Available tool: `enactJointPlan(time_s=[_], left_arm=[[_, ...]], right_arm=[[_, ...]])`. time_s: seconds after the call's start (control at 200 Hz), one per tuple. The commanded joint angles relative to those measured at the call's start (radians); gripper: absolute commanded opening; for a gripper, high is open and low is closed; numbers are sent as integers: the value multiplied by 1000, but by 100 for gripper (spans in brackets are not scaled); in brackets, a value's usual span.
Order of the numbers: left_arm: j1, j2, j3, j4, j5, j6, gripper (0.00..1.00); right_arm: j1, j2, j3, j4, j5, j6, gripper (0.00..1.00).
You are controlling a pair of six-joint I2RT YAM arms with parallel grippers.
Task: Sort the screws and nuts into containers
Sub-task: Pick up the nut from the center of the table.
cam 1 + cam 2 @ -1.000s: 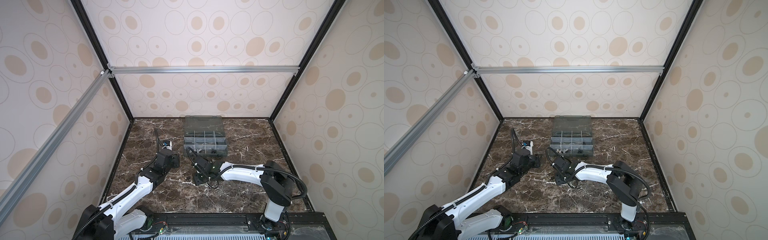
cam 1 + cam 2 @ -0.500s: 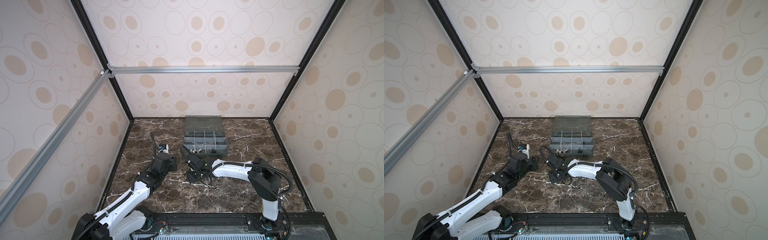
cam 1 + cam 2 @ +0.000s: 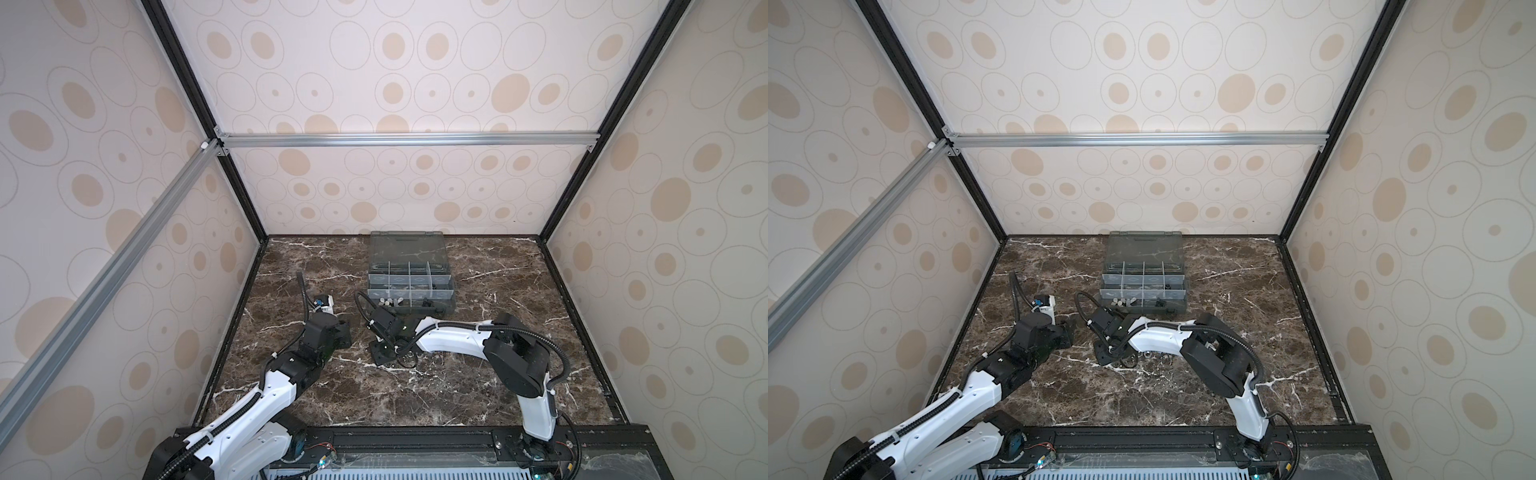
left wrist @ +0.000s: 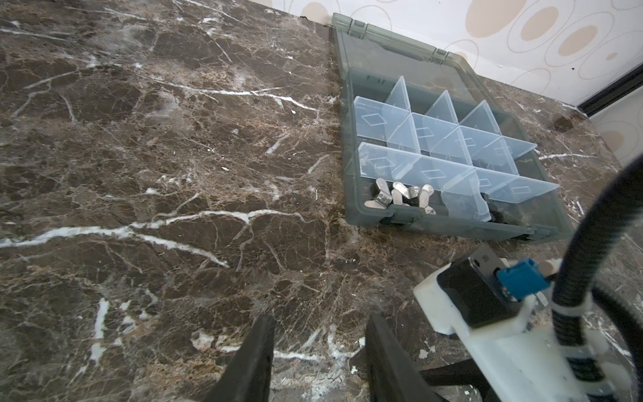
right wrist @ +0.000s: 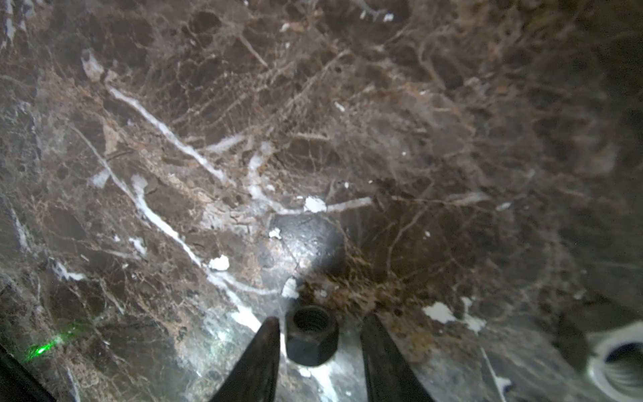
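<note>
Nut (image 5: 310, 336), black, hex, bore up, sat on the marble top (image 5: 208, 139) short of the organiser box (image 4: 452, 228), on the robot's side. Your right gripper (image 5: 322, 318) straddled it, jaws apart, a gap each side, nothing clamped. Left gripper (image 4: 320, 318) hung empty near the box, jaws apart too. Judged the nut light, rigid, slick on polished stone: take it across two opposite flats, low, or it may skid out. Silver wing nuts (image 4: 400, 196) lay in the box's near corner compartment.

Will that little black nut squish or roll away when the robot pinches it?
The black nut looks like hard metal, so it shouldn't squish. It sits flat, hole up, on the table, so rolling seems unlikely. Being tiny, it might slip from the right gripper.
</note>
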Motion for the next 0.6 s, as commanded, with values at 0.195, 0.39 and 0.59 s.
enactJointPlan(time_s=[0.195,0.39,0.59], left_arm=[[8,-26,-12,-4,0,-22,44],[8,-26,-12,-4,4,-21,44],[8,-26,-12,-3,7,-20,44]], right_arm=[[9,24,18,-18,-8,13,31],[10,19,15,-13,-5,17,25],[10,-4,12,-15,16,13,22]])
